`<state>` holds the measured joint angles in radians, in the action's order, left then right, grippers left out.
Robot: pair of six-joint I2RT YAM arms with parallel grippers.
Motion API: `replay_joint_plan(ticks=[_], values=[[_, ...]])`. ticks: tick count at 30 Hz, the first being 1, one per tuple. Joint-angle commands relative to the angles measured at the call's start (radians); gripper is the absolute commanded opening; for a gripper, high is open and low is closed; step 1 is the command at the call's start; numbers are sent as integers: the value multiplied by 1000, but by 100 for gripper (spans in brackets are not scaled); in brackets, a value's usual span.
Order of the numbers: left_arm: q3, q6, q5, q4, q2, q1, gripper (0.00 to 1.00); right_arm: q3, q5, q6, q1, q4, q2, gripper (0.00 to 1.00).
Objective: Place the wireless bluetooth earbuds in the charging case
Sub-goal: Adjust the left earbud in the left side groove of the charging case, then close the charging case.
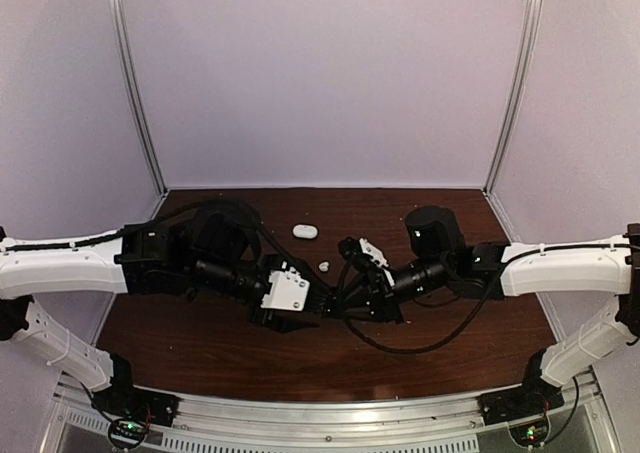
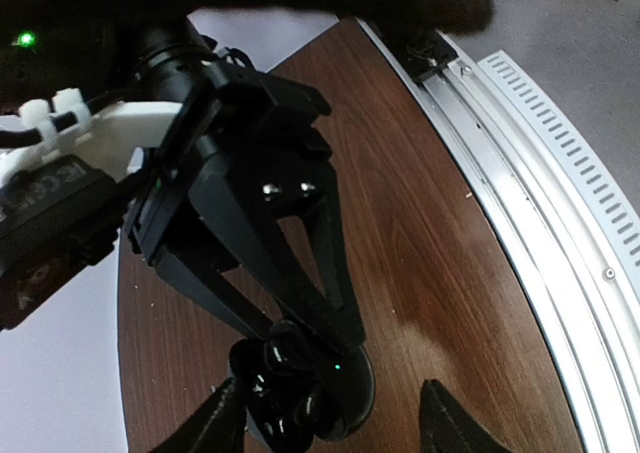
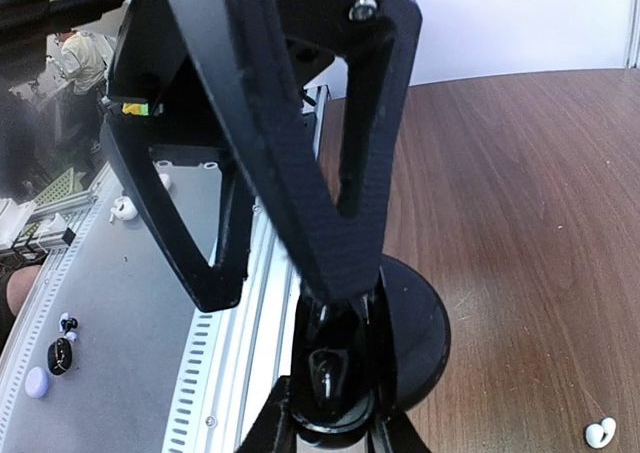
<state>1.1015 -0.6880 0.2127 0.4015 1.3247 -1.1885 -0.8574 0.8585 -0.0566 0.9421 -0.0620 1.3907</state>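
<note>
The right gripper is seen clenched on the black round case (image 3: 415, 338), holding it between its fingertips. The case is held there, presumably so that an earbud can be lowered straight into its socket; whether one is already seated cannot be told, since the fingers hide the cavity. The left gripper (image 2: 330, 428) is kept released, with its jaws spread to either side of the case. One tip sits close against the shell and a gap shows at the other, so the case appears to be held by the right gripper rather than squeezed by the left. A green light is lit on the case rim, and the lid is taken to be open. One white earbud (image 1: 323, 267) is left lying on the table (image 1: 200, 348) just beyond the two grippers, apart from both, and the white oval case (image 1: 305, 231) rests farther back, untouched. A second white bud is not made out in these views.
</note>
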Motion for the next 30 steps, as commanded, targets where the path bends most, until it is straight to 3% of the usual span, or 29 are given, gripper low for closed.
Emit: replay_joint_plan(ticks=[1,8,10,18,30], values=[[-35,67,-29,-153,-88,-5,65,15,-39,-5,-5,-50,-47,3],[-124,224,-109,-284,-153,26,81,49,-98,13,-5,-111,-105,3],[-161,275,-107,-336,-181,42,97,56,-118,16,-5,-121,-125,3],[-293,399,-87,-534,-252,50,98,68,-161,9,-5,-120,-178,3],[-195,381,17,-507,-76,50,97,35,-157,-38,21,-58,-178,3]])
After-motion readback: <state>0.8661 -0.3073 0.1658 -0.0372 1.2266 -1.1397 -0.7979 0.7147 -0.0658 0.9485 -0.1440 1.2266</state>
